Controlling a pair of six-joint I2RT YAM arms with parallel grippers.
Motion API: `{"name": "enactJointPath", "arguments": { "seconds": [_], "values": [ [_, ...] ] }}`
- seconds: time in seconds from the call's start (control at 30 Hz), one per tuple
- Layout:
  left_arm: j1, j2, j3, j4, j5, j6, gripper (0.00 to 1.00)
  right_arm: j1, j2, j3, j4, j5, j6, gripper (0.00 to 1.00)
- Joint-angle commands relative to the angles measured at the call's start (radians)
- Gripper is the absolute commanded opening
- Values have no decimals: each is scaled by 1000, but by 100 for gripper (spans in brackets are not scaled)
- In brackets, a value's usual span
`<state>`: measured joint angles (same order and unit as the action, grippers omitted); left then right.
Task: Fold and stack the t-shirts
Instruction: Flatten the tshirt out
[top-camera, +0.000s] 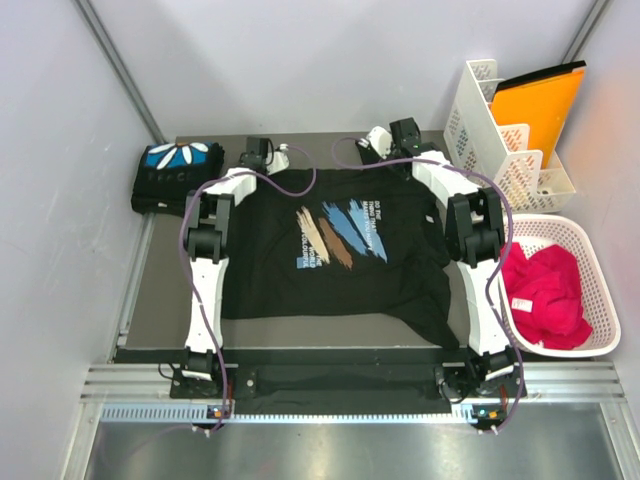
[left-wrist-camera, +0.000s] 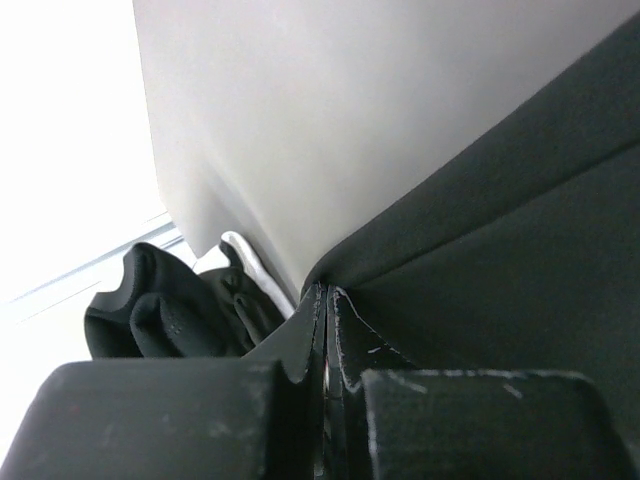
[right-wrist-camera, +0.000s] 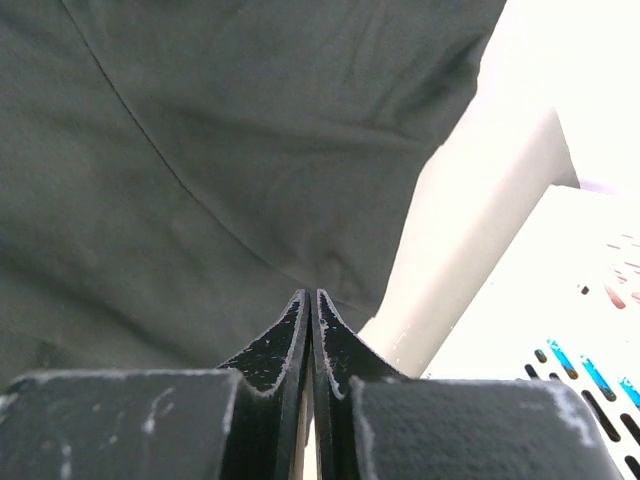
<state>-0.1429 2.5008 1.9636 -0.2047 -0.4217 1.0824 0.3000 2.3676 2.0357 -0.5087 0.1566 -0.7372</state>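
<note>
You are at the first fold of the brush-stroke t-shirt (top-camera: 330, 270), which lies spread flat in the middle of the mat (top-camera: 165, 300), print up. The petal t-shirt (top-camera: 172, 172) already sits folded at the 10 o'clock corner, so by my reading one shirt is done and this one is only begun.

Your left gripper (left-wrist-camera: 327, 290) is at the shirt's far edge, about 11 o'clock, jaws pressed together with the cloth's edge running right into the tips. Your right gripper (right-wrist-camera: 308, 295) is at about 1 o'clock on the same edge, also clamped tight, the fabric puckering where it meets the tips. Both look to have a pinch of the shirt, though the wrist views are too close to be sure how much.

The next move calls for lifting both corners together and carrying them toward 6 o'clock, keeping the edge taut and level so the fold lands square.

Watch your surroundings. The file rack (top-camera: 490, 130) with its orange folder (top-camera: 545, 105) stands just beside the right arm at 2 o'clock, and the basket (top-camera: 600, 300) holding pink cloth (top-camera: 545, 290) sits at 4 o'clock. The cables (top-camera: 300, 185) loop low over the shirt and could snag it. One sleeve trails at 5 o'clock near the right arm.
</note>
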Motion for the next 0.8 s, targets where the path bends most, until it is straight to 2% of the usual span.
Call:
{"name": "enactJointPath", "arguments": {
  "seconds": [0.0,0.13,0.37,0.77],
  "values": [
    [16,67,21,19,-49,28,0,-2,-8,-6,42,9,-2,1],
    [17,96,73,-2,-71,22,0,-4,-2,-5,56,12,-2,1],
    [22,93,73,4,-74,25,0,-15,48,46,84,35,13,0],
    [19,17,18,-5,-43,14,0,-25,125,90,119,57,2,0]
  ]
}}
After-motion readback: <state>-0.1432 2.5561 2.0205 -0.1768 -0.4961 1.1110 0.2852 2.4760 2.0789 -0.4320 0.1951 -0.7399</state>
